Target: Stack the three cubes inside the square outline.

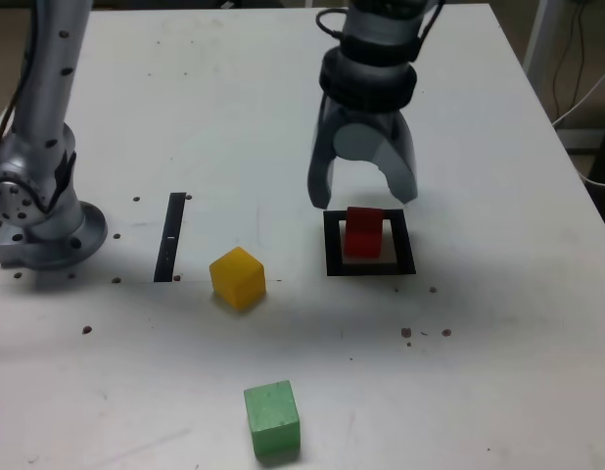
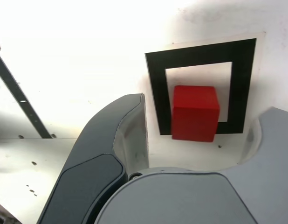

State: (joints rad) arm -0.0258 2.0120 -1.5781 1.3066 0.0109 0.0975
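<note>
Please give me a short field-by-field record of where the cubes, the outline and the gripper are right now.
red cube: alone inside the square outline, nothing stacked on it
yellow cube: on the table, outside the outline, beside the thin black strip
green cube: on the table, nearest the exterior view's bottom edge
gripper: open, empty, above the red cube
cubes stacked: none

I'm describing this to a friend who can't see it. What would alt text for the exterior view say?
A robot arm's open gripper hangs just above a red cube sitting inside a black square outline on a white table. A yellow cube lies to the exterior view's left of the outline, with a green cube nearer the camera and a thin black strip beyond the yellow one.
</note>
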